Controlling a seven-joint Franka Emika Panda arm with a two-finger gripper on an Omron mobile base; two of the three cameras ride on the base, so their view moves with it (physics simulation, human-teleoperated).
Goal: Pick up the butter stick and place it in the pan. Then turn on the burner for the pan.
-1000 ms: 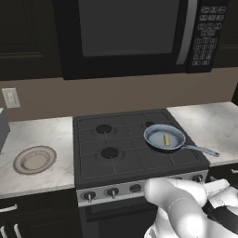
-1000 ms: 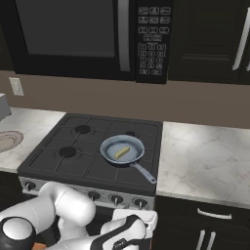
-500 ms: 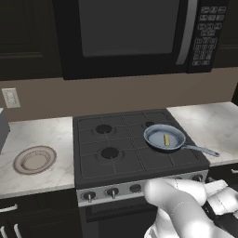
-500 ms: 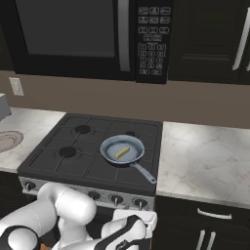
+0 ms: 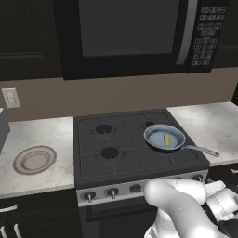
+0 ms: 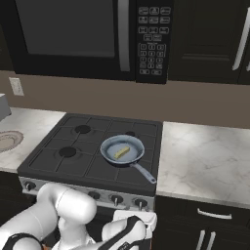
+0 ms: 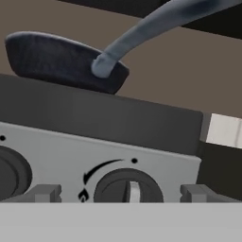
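Note:
The pan (image 5: pixel 157 135) sits on the stove's front right burner, its silver handle (image 5: pixel 201 150) pointing right toward the counter. The pale-yellow butter stick (image 5: pixel 166 139) lies inside it, also seen from the right base view as butter stick (image 6: pixel 121 153) in the pan (image 6: pixel 110 146). My gripper (image 7: pixel 122 193) is low in front of the stove's control panel, open, one fingertip (image 7: pixel 45 193) on each side of a dark burner knob (image 7: pixel 128 189). From the hand view the pan (image 7: pixel 61 59) shows from below, above the panel.
A row of knobs (image 5: pixel 111 191) runs along the stove's front; another knob (image 7: pixel 12 175) sits left of the one between my fingers. A beige plate (image 5: pixel 35 159) rests on the left counter. A microwave (image 5: pixel 135 32) hangs above. Marble counter (image 6: pixel 205 161) extends right.
The arm has shifted slightly in front of the stove. The pan and the butter stick have stayed put, and the gripper has stayed open.

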